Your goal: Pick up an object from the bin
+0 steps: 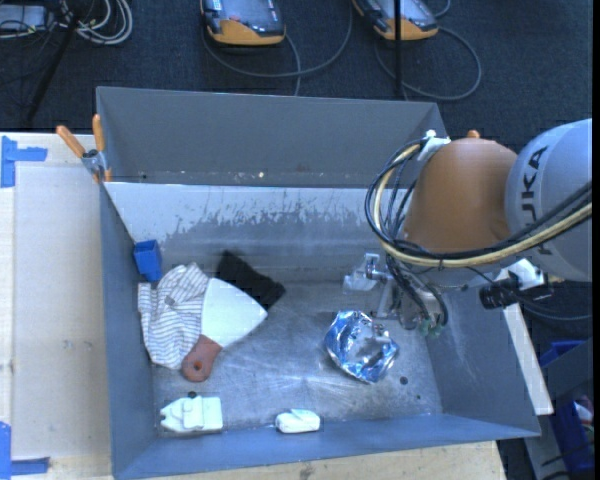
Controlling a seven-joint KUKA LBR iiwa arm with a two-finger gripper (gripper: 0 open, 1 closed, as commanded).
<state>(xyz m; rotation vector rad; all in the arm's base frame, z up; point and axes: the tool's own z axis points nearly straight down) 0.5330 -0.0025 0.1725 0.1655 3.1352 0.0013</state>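
Setting: grey metal bin (260, 158) on a bench, dark floor and cables behind; my arm enters from the right.
Claw position: my claw (388, 320) hangs low in the bin's right half, just above a crumpled blue-and-silver foil wrapper (358, 350), perhaps touching its top edge.
Claw state: cannot tell how wide it stands, nor whether it has hold of anything.
Other contents: well apart at left, striped cloth (172, 313), white wedge (230, 316), blue block (147, 260).
Step (my reading): approach to the wrapper, grasp unconfirmed.
Next move calls for: centring over the wrapper's bulk, closing gently since foil crushes and slips, then lifting straight up.
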